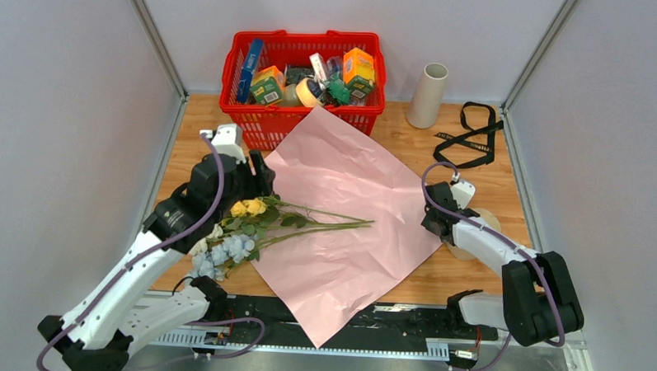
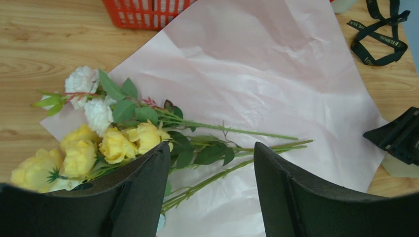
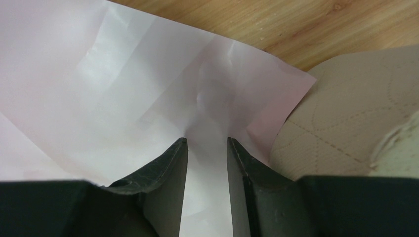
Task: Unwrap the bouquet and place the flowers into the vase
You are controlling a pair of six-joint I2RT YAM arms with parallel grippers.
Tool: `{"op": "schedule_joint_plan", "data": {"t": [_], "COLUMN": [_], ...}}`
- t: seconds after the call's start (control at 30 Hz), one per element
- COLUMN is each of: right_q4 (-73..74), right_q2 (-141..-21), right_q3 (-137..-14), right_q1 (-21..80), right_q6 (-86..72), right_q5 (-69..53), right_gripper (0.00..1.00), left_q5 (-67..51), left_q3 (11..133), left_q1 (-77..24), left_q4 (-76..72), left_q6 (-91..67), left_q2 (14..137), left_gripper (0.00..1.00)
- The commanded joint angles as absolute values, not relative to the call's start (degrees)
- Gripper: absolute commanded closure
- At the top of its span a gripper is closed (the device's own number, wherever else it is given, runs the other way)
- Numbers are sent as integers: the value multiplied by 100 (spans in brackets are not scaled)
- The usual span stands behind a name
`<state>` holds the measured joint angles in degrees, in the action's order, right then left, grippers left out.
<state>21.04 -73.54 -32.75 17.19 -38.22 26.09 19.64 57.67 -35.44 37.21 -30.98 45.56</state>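
The unwrapping looks as good as done. The black ribbon lies loose on the tabletop at the far right, well apart from everything it once tied. The pink paper is spread flat in the middle. The flowers lie bare across its left edge, with the yellow, white and blue heads off toward the near left and the long green stems pointing right over the sheet.

None of the second half is done. The vase stands upright and empty-looking at the far right, just right of the red basket. No stem is anywhere near it.

The left tool hangs over the stems just behind the yellow heads. Its jaws are spread wide with nothing between them, so to my eye it is lined up for a grab it has not made.

The right tool sits low at the right corner of the paper, beside a beige round thing I can't identify. Its jaws stand a little apart, and crinkled paper shows in the gap; they don't look clamped on it.

What's left, I'd say, is gathering the stems, lifting them and carrying them across to the vase.
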Motion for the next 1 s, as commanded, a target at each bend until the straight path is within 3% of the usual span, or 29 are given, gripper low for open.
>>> {"op": "schedule_joint_plan", "data": {"t": [0.0,0.1,0.27,0.4,0.53,0.77,0.97], "right_q4": [2109,2258,1769,802,107,-387,342], "right_q2": [-7138,-6699,-6329,-6380,-6994,-8523,-9938], "right_q3": [-3831,-4278,-4816,-4834,-5079,-6072,-7144], "right_q1": [1687,1688,2099,2609,3338,4323,4746], "right_q6": [-3174,-2779,-1848,-1389,-1135,-572,191], "right_q5": [2312,1979,119,-1044,-775,-510,-711], "right_gripper": [60,54,43,44,54,53,49], "left_q5": [2197,2250,1943,1933,1977,2811,3252], "left_q3": [5179,4861,4482,4439,4298,4192,4219], "left_q1": [-3542,-3542,-3551,-3542,-3542,-3542,-3542], "left_q4": [3859,3850,3586,3498,3419,3656,3832], "left_q6": [-2725,-2690,-2575,-2601,-2619,-2795,-2900], "left_q2": [3843,3464,3077,2874,2471,2092,1767], "left_gripper": [29,29,29,29,29,29,30]}}
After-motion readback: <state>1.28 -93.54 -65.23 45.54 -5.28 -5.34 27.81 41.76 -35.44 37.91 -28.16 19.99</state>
